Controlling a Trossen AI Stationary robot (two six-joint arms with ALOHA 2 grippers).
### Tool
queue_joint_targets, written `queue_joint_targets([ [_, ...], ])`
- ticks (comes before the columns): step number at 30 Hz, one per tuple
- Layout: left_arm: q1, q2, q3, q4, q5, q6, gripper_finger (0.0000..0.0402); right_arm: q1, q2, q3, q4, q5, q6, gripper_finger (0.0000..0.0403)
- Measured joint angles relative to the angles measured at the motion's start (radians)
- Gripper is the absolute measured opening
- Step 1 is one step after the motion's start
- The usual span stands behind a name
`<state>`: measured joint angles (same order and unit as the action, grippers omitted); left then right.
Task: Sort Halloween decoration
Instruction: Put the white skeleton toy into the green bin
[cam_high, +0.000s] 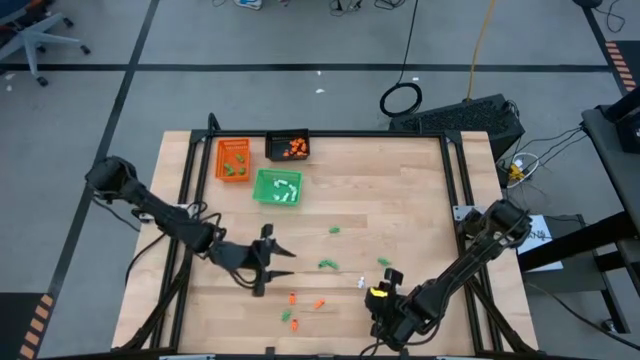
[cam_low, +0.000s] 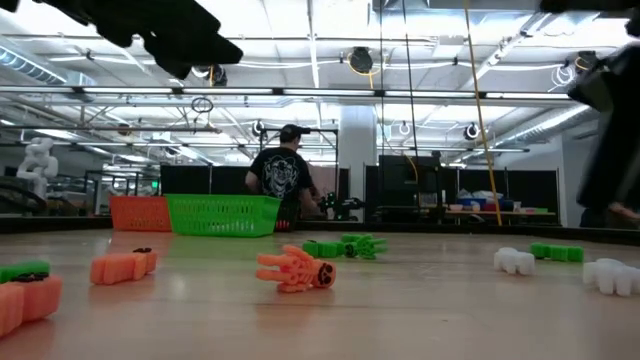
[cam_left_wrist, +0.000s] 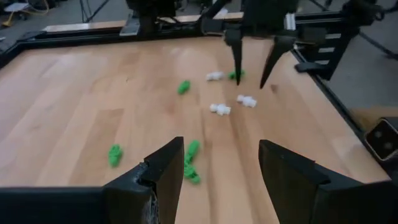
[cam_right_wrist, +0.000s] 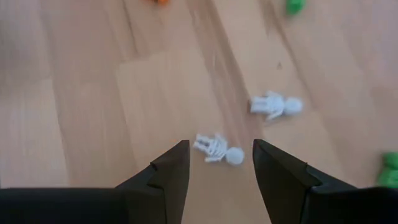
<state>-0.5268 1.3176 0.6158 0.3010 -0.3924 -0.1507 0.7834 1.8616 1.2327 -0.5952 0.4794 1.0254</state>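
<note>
1. Right wrist view: right claw (cam_right_wrist: 217, 162) spread above a white skeleton (cam_right_wrist: 217, 148) near the tabletop's front edge — tiny, could squirt sideways.
2. Left claw (cam_high: 268, 262) apart, mid-tabletop, waiting.

a robotics lab: ceiling trusses (cam_low: 300, 95), workbenches (cam_low: 480, 212), floor cables (cam_high: 402, 98).

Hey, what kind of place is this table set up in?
Probably a robotics lab or workshop: open ceiling with strip lights, benches of equipment behind the wooden table, cables on a taped floor.

Dark jointed arms, black two-fingered hands
</note>
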Motion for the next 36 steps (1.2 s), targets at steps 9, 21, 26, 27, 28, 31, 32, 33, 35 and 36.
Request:
queue_joint_targets([
  [9,-0.060,0.048,0.000,0.070,-0.047,0.002,0.0205,0.028,0.036,0.000,0.016,-0.013,-0.003,0.0160],
  [21,-0.027,0.069,0.000,0.086,-0.071,0.088,0.0205,0.014,0.036,0.000,-0.135,-0.140,0.069,0.0160],
  [26,-0.005,0.068,0.000,0.094,-0.071,0.111,0.0205,0.015,0.036,0.000,-0.146,-0.142,0.011,0.0160],
  [27,0.001,0.068,0.000,0.094,-0.071,0.115,0.0205,0.012,0.036,0.000,-0.126,-0.136,-0.022,0.0160],
  [28,0.007,0.068,0.000,0.094,-0.071,0.126,0.0205,0.008,0.036,0.000,-0.102,-0.127,-0.060,0.0160],
  [31,0.023,0.068,0.000,0.095,-0.071,0.145,0.0205,-0.013,0.036,0.000,-0.041,-0.090,-0.112,0.0160],
  [32,0.029,0.068,0.000,0.094,-0.071,0.156,0.0205,-0.021,0.036,0.000,-0.024,-0.089,-0.130,0.0160],
  [33,0.035,0.068,0.000,0.094,-0.071,0.158,0.0205,-0.027,0.036,0.000,-0.012,-0.089,-0.151,0.0160],
  [35,0.046,0.068,0.000,0.094,-0.071,0.158,0.0205,-0.037,0.036,0.000,-0.002,-0.089,-0.198,0.0160],
  [36,0.051,0.068,0.000,0.094,-0.071,0.159,0.0205,-0.039,0.036,0.000,-0.003,-0.088,-0.224,0.0160],
])
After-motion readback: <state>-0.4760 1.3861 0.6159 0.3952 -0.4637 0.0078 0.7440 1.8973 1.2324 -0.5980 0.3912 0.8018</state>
